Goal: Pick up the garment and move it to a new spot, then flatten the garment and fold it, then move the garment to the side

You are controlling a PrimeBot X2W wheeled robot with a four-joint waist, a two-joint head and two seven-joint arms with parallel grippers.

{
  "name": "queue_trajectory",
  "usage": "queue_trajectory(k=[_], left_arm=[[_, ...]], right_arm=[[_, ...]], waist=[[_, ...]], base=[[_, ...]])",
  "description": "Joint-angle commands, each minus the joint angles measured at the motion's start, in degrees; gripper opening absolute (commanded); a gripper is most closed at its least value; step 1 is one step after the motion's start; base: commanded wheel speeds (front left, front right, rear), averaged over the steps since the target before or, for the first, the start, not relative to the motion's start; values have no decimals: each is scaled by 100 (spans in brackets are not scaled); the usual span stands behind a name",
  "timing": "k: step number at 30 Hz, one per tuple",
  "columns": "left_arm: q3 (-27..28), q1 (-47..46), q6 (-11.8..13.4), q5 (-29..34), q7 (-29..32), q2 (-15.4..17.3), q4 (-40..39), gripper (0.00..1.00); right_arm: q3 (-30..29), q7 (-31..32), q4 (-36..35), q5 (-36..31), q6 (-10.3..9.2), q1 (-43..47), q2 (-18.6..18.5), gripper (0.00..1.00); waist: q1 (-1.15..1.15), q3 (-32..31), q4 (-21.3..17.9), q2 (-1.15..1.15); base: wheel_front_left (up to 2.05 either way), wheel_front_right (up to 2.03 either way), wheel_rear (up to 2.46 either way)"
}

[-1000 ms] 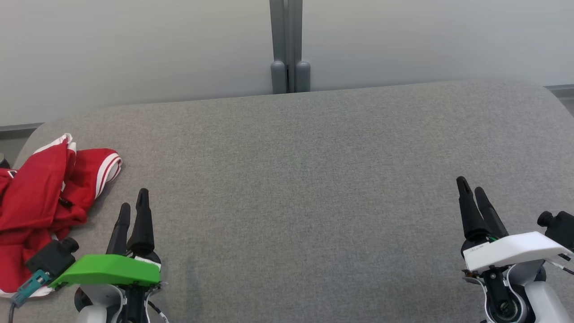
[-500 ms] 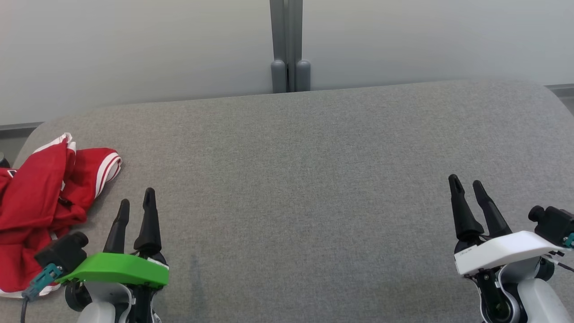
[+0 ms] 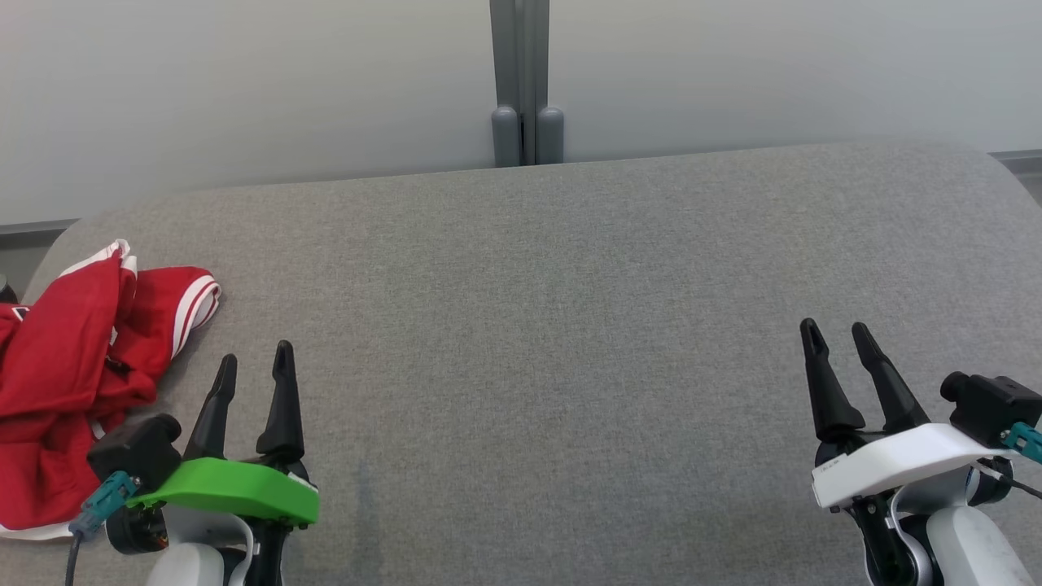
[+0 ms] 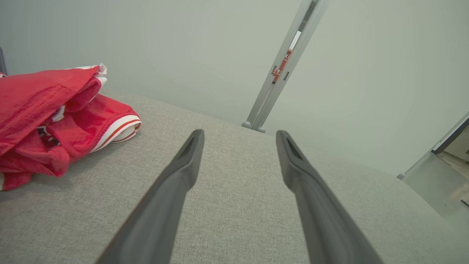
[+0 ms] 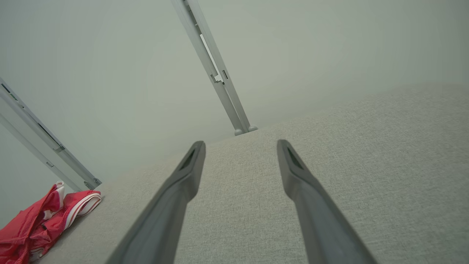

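Observation:
The garment is a red piece with white-striped trim, crumpled in a heap at the left edge of the grey table. It also lies at the left of the left wrist view and at the bottom left of the right wrist view. My left gripper stands open just right of the garment, apart from it, with nothing between its fingers. My right gripper is open over the table's right side, far from the garment, fingers empty.
A pale wall runs behind the table, with a grey upright post at the middle of the far edge. The table's corners are rounded. Bare grey fabric stretches between the two grippers.
Both grippers have turned slightly and shifted: the left one moved right in the view, the right one moved left. The gap between each pair of fingers is as wide as before. The garment has not moved.

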Motion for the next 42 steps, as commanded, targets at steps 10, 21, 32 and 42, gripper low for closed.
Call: queue_trajectory(k=[10,21,32,42], left_arm=[[-23,-108,30,684,-189,57,39,100],[6,-114,18,1194,-321,44,223,100],[36,-72,-3,1638,-456,7,305,100],[63,-47,-24,1963,-559,-32,370,100]], right_arm=[[-8,-98,-90,-619,15,76,-21,100],[-10,-182,-106,-1083,16,104,-1,100],[-72,-276,-102,-1481,11,167,42,100],[-105,-356,-90,-1747,11,193,83,100]], waist=[[0,15,5,0],[0,36,19,0],[0,58,40,0],[0,82,40,0]], base=[[0,0,0],[0,0,0],[0,0,0],[0,0,0]])
